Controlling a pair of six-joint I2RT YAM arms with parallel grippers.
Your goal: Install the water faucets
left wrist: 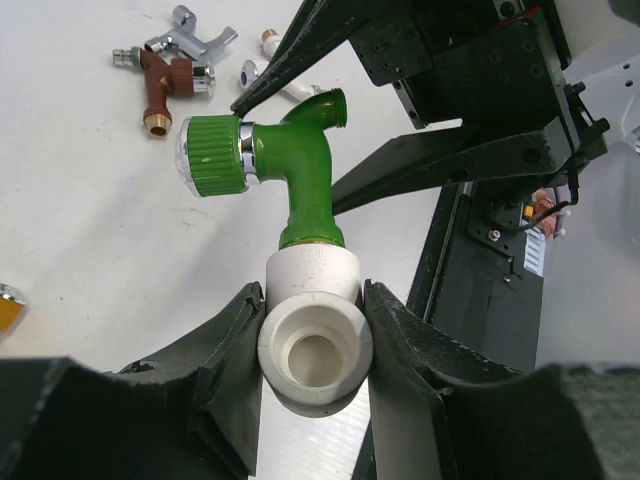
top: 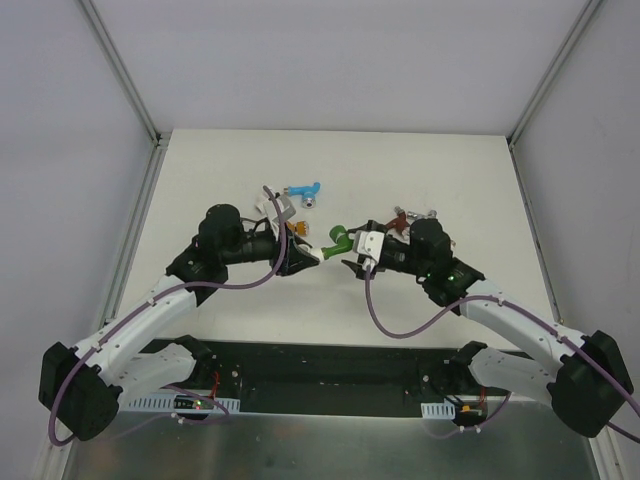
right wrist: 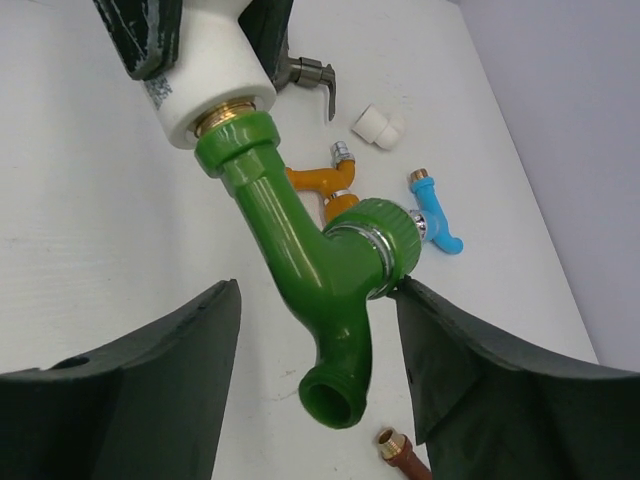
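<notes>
My left gripper (top: 308, 258) is shut on a stubby white pipe fitting (left wrist: 315, 330), held above the table at the centre. The green faucet (left wrist: 300, 170) sticks out of that fitting by its brass thread, knob to one side. My right gripper (top: 352, 255) is open, its jaws spread on either side of the green faucet (right wrist: 320, 260). In the right wrist view its right finger (right wrist: 470, 370) touches the green knob and its left finger (right wrist: 150, 390) stands apart. The white fitting (right wrist: 215, 85) shows there at the top, between the left gripper's fingers.
On the table behind lie a blue faucet (top: 302, 190), an orange faucet (right wrist: 325, 190), a dark grey faucet (right wrist: 310, 75) and a loose white fitting (right wrist: 378, 125). A reddish-brown faucet (left wrist: 160, 90), a silver faucet (left wrist: 190, 30) and a white faucet (left wrist: 275, 85) lie by the right arm.
</notes>
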